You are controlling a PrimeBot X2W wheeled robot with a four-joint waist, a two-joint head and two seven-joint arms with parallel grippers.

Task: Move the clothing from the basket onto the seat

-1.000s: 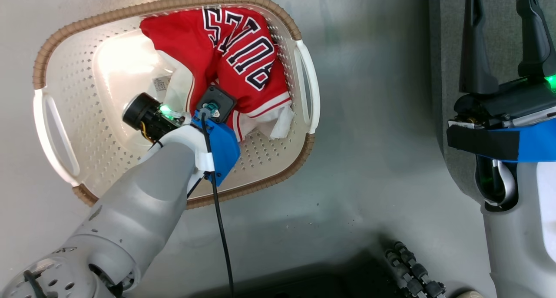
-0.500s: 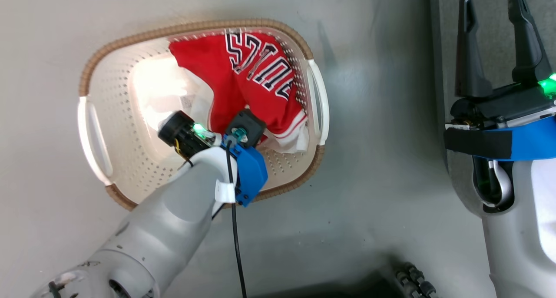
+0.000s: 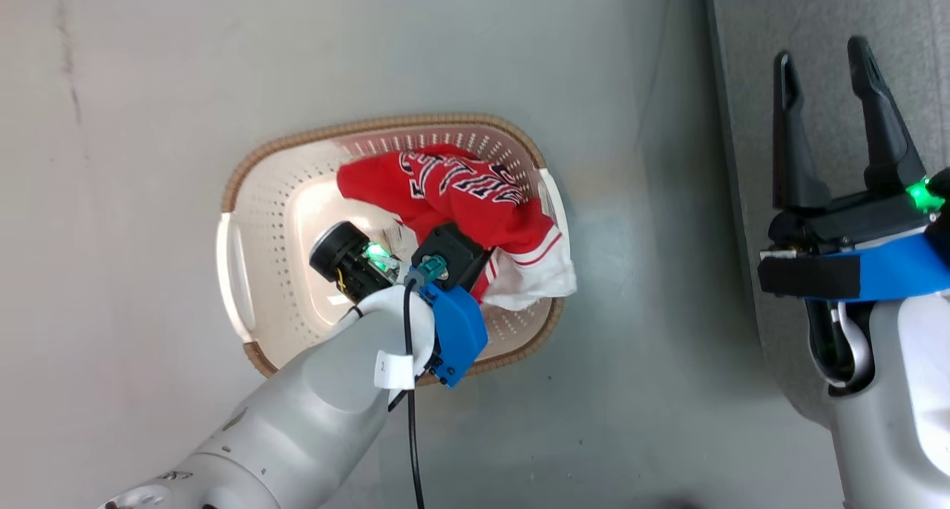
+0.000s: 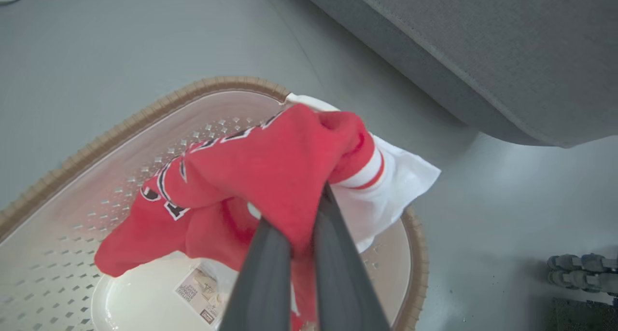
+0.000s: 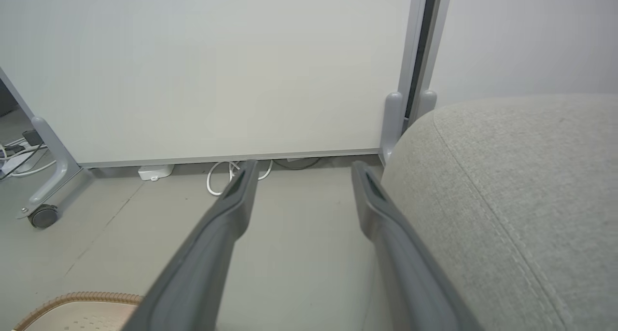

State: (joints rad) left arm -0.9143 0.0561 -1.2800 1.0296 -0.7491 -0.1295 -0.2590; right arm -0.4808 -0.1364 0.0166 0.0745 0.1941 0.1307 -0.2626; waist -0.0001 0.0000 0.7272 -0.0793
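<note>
My left tool point(image 4: 304, 234) is clamped on soft red, white-trimmed clothing point(image 4: 270, 162) over the cream perforated plastic basket point(image 3: 289, 142); right of the basket, my right tool point(image 3: 820, 53) gapes.

Grey floor point(image 3: 445, 49) carries basket point(image 3: 267, 212), seat point(image 3: 816, 12); near, not touching.

Head cam is looking almost straight down from high up: basket point(image 3: 267, 219) on floor point(image 3: 148, 86), seat point(image 3: 816, 12) edge at right. Left wrist cam is hanging close over basket, facing down & across toward seat. Right wrist cam is looking low & level across floor at a white panel point(image 5: 217, 70), seat at right, basket rim btm left. All 3 are sharing basket, floor, seat.
</note>
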